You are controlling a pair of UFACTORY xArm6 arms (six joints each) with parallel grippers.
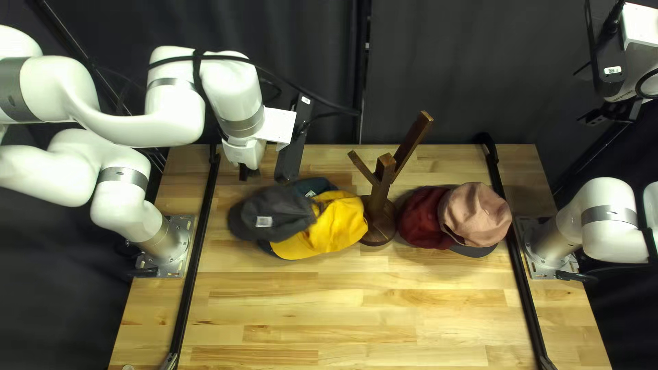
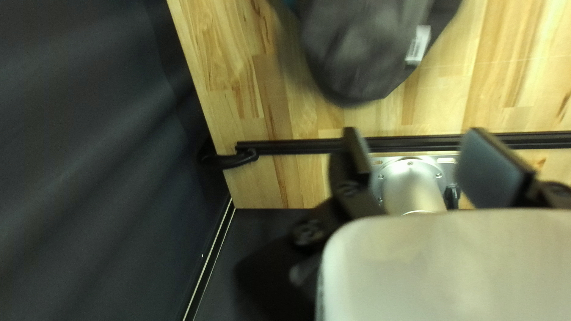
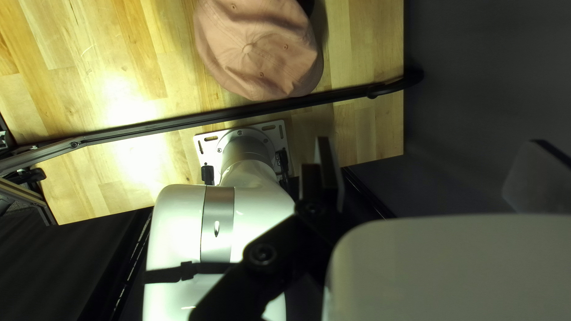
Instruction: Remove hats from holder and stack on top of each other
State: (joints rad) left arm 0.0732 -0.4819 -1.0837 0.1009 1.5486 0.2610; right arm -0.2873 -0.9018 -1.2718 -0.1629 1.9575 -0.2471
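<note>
Top left view: the brown wooden branched hat holder [image 1: 383, 195] stands bare at the middle of the pale wooden counter [image 1: 360, 308], with hats lying in two heaps on either side of it. At centre left a dark grey cloth cap [image 1: 270, 213] lies on a bright yellow cap [image 1: 334, 226], and a dark teal cap [image 1: 313, 186] peeks out behind them. At centre right a dusty pink cap [image 1: 475, 213] overlaps a dark red cap [image 1: 419, 218].

The left claw [image 1: 268, 172] hangs above the counter's far edge, just up and to the left of the grey cap in the frame. In the left wrist view the left claw [image 2: 421, 156] is spread wide with nothing between its fingers, and the grey cap [image 2: 357, 49] lies ahead of it, well clear of the fingertips. In the right wrist view the right claw [image 3: 430, 174] is also wide open and empty, out past the counter's edge, with the pink cap [image 3: 258, 49] far ahead of it.

If the two heaps are meant to become one, what matters is that the holder stands between them. The left-hand heap's long axis runs across the frame towards the holder. The left arm is nearer that heap, and the right arm's base is nearer the pink one.
</note>
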